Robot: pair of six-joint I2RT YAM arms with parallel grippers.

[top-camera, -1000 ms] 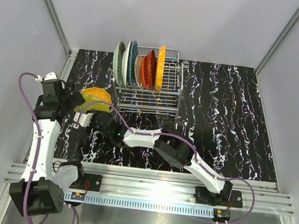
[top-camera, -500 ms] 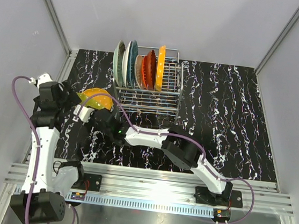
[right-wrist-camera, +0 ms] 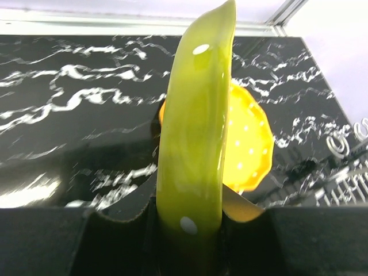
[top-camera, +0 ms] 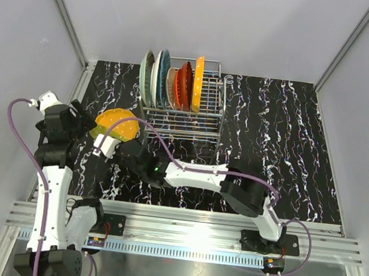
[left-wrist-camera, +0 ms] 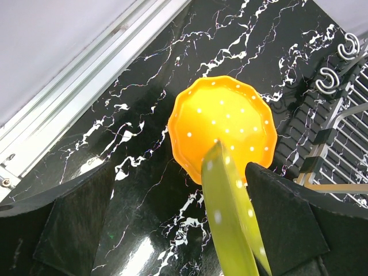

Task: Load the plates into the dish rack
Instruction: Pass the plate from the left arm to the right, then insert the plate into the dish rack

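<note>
A yellow-green dotted plate (right-wrist-camera: 192, 144) stands on edge between my right gripper's (right-wrist-camera: 190, 213) jaws, which are shut on its rim. In the top view it (top-camera: 124, 130) hangs over the table's left part, with the right gripper (top-camera: 120, 140) just below it. An orange dotted plate (left-wrist-camera: 221, 126) lies flat on the table beneath it. My left gripper (left-wrist-camera: 181, 172) is open. The yellow-green plate's rim (left-wrist-camera: 230, 224) runs beside its right finger, with a wide gap to the left finger. The chrome dish rack (top-camera: 207, 87) at the back holds several plates (top-camera: 177, 84) on edge.
The rack's wire corner (left-wrist-camera: 345, 144) is just right of the orange plate. The left wall's metal rail (left-wrist-camera: 86, 86) runs close behind the left gripper (top-camera: 86, 125). The right arm (top-camera: 200, 175) stretches across the table's front.
The left arm has drawn back to the left, away from the yellow-green plate. The right arm has lifted its gripper higher and holds the plate over the orange one.
</note>
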